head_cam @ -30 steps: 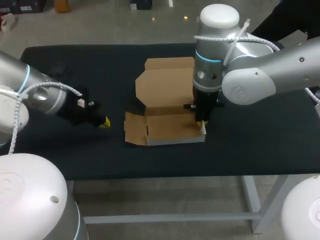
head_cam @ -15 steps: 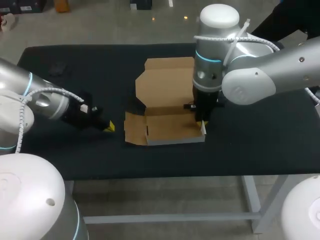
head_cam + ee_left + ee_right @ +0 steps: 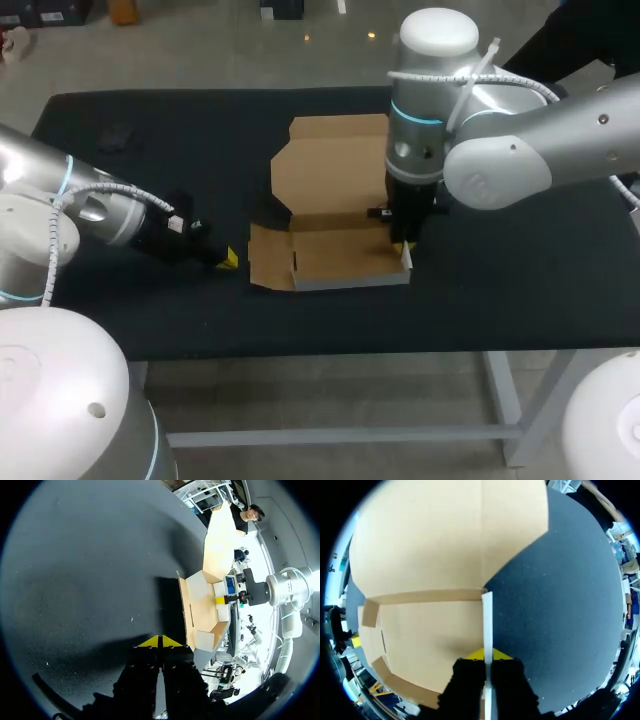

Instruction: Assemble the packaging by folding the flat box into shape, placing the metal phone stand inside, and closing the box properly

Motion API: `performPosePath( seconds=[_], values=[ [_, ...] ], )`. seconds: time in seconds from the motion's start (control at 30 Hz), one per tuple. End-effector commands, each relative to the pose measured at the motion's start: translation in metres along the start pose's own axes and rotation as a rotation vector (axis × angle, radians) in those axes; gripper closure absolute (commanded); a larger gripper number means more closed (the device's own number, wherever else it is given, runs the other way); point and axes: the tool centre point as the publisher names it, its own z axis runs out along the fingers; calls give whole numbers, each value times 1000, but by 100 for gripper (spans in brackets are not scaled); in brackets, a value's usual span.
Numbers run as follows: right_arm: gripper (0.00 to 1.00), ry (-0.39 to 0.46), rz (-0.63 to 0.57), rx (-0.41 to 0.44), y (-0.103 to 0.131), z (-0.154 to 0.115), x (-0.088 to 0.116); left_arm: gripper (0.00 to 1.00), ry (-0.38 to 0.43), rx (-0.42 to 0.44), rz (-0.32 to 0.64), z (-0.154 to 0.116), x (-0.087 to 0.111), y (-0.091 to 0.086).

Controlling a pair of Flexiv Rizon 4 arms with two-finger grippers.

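Note:
The cardboard box (image 3: pixel 330 180) lies partly folded mid-table, its lid flat toward the far side and its tray (image 3: pixel 340 262) nearest the front edge. My right gripper (image 3: pixel 404 250) stands over the tray's right end, shut on the upright side wall (image 3: pixel 487 620), which runs between its fingers (image 3: pixel 488 654). My left gripper (image 3: pixel 229 259) is low over the cloth just left of the box's left flap (image 3: pixel 262 255), shut and holding nothing. In the left wrist view the box (image 3: pixel 202 610) lies just ahead of and beside the closed tips (image 3: pixel 160 641). I see no phone stand that I can be sure of.
The table (image 3: pixel 520 270) is covered in black cloth. A small dark object (image 3: pixel 115 135) lies at the far left of the cloth; I cannot tell what it is. Bare cloth lies right of the box and along the front edge.
My left arm has slid right along the cloth, bringing its shut gripper close to the box's left flap. The right arm and the box have stayed still.

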Motion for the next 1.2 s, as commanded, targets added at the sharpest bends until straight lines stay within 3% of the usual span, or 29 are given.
performPosePath(
  seconds=[0.03, 0.33, 1.2],
  values=[
    [100, -2, 0, 4, 1, 0, 1, 100, 35, -14, 4, 15, -4, -8],
    [100, -2, 0, 4, 1, 0, 1, 100, 74, -29, 20, 30, 8, -10],
    [100, -2, 0, 4, 1, 0, 1, 100, 140, 4, 30, 35, 38, -14]
  ],
)
